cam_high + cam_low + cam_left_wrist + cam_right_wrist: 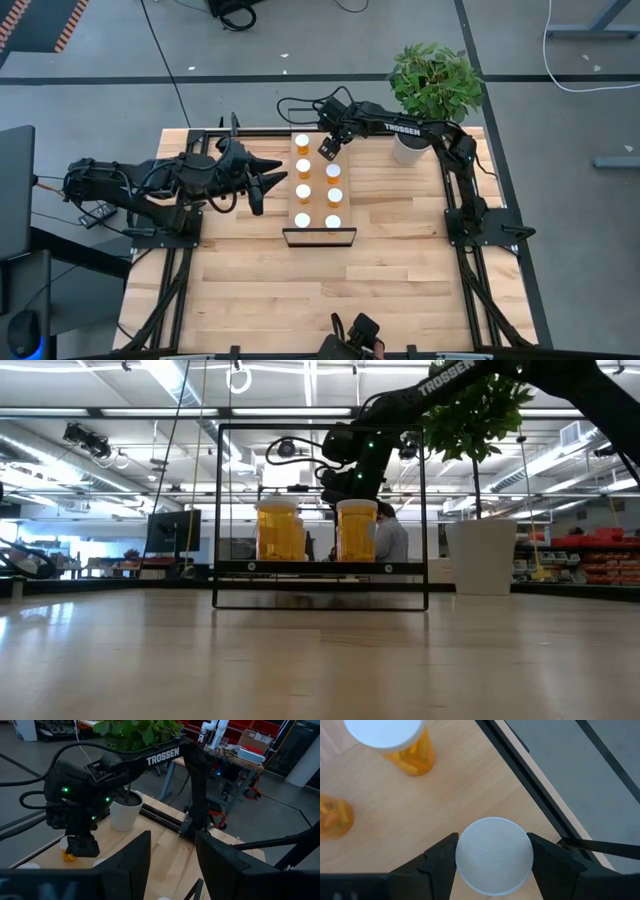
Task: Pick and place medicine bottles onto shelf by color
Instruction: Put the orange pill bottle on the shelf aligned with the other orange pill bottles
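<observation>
The shelf (pixel 318 185) lies along the middle of the surface (pixel 400 290), nearer its far edge. The medicine bottles (pixel 334 196) stand on the shelf in two rows of four. The right tool (pixel 328 150) sits over the bottle at the shelf's far right corner. The left tool (pixel 262 190) hangs beside the shelf's left edge. A plant pot (pixel 407 150) stands at the surface's far right corner.

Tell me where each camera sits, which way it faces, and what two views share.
High: overhead, straight down on the shelf, both arms in view.
Low: tabletop height, looking level at the shelf frame and the right arm.
Left wrist: past its own fingers toward the right arm.
Right wrist: down on a white bottle cap between its fingers.
Shared: the plant pot shows in high, low and left wrist.
</observation>
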Controlling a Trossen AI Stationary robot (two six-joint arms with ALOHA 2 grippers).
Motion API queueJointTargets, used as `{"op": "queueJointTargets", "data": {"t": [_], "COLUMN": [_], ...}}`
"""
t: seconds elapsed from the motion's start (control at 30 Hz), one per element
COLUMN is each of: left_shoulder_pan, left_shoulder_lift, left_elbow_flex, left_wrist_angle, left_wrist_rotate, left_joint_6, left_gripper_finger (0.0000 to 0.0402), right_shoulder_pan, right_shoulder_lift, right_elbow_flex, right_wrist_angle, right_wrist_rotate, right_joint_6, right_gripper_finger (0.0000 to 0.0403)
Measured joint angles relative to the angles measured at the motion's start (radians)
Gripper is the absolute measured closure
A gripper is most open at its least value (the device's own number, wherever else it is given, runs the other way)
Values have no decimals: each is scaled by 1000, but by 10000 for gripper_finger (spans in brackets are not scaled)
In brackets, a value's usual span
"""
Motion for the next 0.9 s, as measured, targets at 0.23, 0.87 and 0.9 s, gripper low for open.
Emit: {"op": "queueJointTargets", "data": {"t": [0.23,0.87,0.9], "left_shoulder_pan": [0,0,0], "left_shoulder_lift": [0,0,0], "left_elbow_flex": [0,0,0], "left_wrist_angle": [0,-4,-4], "left_wrist_rotate": [0,0,0], "left_joint_6": [0,0,0], "left_gripper_finger": [239,239,239], "right_shoulder_pan": [0,1,1], "right_shoulder_lift": [0,0,0], "right_elbow_flex": [0,0,0], "right_wrist_angle": [5,6,6], "right_wrist_rotate": [-4,-14,-14], "right_joint_6": [-1,1,1], "right_gripper_finger": [170,170,170]}}
